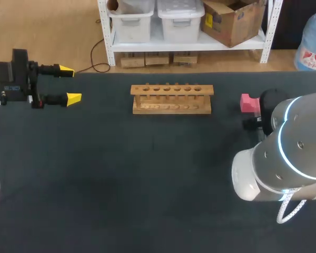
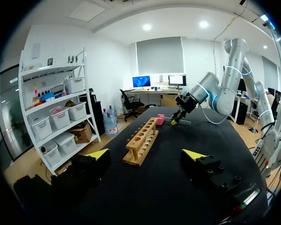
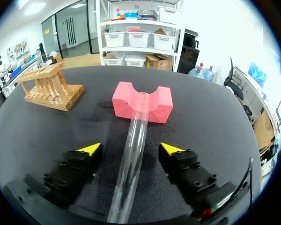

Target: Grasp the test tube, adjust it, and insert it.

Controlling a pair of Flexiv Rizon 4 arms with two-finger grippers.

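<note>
1. The right gripper [image 3: 131,148] stands with its 2 fingers apart, 1 on each side of the test tube [image 3: 138,115] and touching neither side of it. The tube lies tilted, its far end resting in the notch of the pink foam block [image 3: 124,105] and its length running back between the fingers towards the wrist.

2. Risk: the glass is smooth and round. If the fingers close off centre, it may roll or pivot out of the notch and slide along the counter [image 3: 201,122].

3. Risk: a grip taken near 1 end would leave a long overhang. The tube may then swing or slip while it is turned upright.

4. Risk: the wooden test tube rack [image 3: 49,86] stands well apart from the block, and its holes look narrow. A tilted tube may strike the top board and not enter.

5. The left gripper [image 2: 146,153] is wide apart and empty, far across the counter, so it gives no support.

6. Not established: the tube's near end is cut off under the right gripper. I cannot tell which end is open. In the head view, the right arm [image 1: 289,153] hides its own gripper and the tube.
</note>
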